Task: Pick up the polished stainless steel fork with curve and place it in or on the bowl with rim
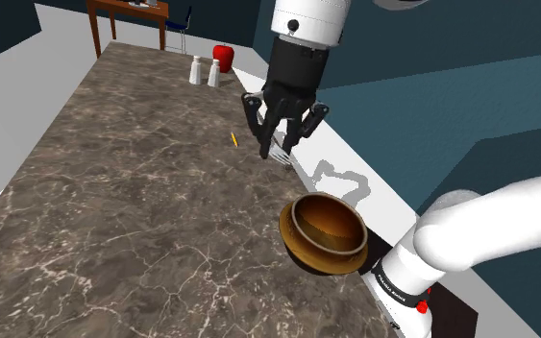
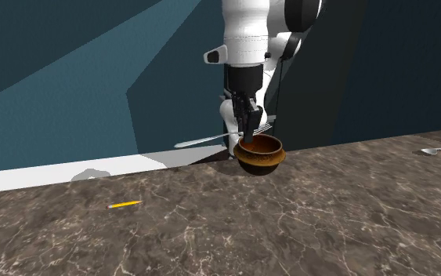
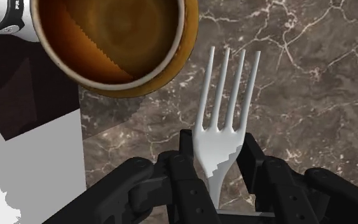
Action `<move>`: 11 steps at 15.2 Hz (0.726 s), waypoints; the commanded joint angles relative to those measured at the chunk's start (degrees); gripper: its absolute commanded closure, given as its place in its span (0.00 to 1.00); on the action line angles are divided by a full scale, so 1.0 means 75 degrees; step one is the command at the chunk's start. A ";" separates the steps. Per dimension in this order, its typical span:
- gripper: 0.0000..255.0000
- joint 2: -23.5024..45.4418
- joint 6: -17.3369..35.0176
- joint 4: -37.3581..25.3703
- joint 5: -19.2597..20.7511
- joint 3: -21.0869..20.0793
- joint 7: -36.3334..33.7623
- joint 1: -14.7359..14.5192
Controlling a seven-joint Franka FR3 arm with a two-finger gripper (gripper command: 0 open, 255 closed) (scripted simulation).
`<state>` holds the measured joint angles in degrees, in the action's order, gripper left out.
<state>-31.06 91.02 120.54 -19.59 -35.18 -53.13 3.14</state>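
Pale silver fork, golden-brown bowl, dark white-veined marble counter, black tool

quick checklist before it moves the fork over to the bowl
1. fork clasped in the gripper: ok
2. fork lifted off the table: ok
3. tines over the bowl: not ok, they lie beside its rim
4. bowl upright and empty: ok
5. nothing between fork and bowl: ok
6. fork high enough to clear the rim: cannot tell
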 commanded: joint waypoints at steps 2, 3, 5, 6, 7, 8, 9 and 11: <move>1.00 -0.0996 -0.0343 0.0661 -0.0323 0.0323 0.0099 -0.0380; 1.00 -0.1302 -0.0464 0.0855 -0.0401 0.0420 0.0114 -0.0502; 1.00 -0.1902 -0.0725 0.1217 -0.0531 0.0602 0.0114 -0.0753; 1.00 -0.2198 -0.0865 0.1384 -0.0587 0.0688 0.0100 -0.0880; 1.00 -0.2492 -0.1012 0.1543 -0.0639 0.0769 0.0079 -0.1005; 1.00 -0.2781 -0.1165 0.1693 -0.0683 0.0848 0.0047 -0.1135; 1.00 -0.3201 -0.1400 0.1895 -0.0745 0.0954 -0.0011 -0.1316; 1.00 -0.3270 -0.1235 0.2127 -0.0803 0.0895 0.0011 -0.1353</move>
<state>-54.74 81.63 135.47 -25.39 -28.53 -53.10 -6.65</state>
